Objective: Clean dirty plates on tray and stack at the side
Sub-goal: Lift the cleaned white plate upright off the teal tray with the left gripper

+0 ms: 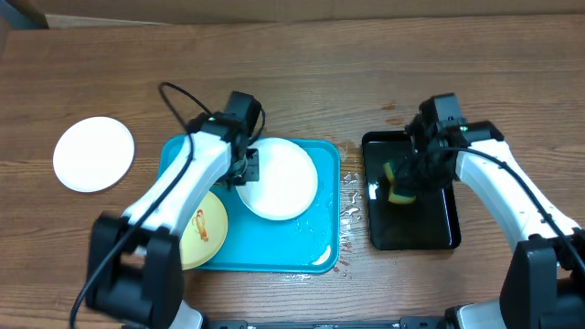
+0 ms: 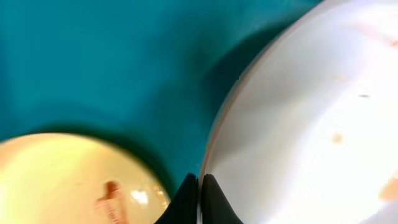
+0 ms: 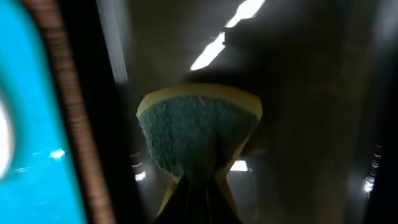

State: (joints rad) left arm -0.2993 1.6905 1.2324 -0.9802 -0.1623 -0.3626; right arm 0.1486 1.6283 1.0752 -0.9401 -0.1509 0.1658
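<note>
Nearest, the smeared pale yellow plate (image 1: 206, 233) lies on the cyan tray (image 1: 283, 245). Beyond it the left gripper (image 2: 200, 198) pinches the rim of the spotted white plate (image 1: 283, 183) (held above the tray). The right gripper (image 3: 199, 186) is closed on a sponge (image 3: 196, 134) over the black tray (image 1: 420, 233). Letting go of the sponge looks next: it goes down in the black tray. 1 plain white plate (image 1: 93, 153) lies aside on the table, far left.

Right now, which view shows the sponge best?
The right wrist view: the sponge fills the middle, green scrub face and yellow edge clear, pinched in the right claw. Overhead shows it small, partly under the claw, above the black tray. Left wrist misses it.
</note>
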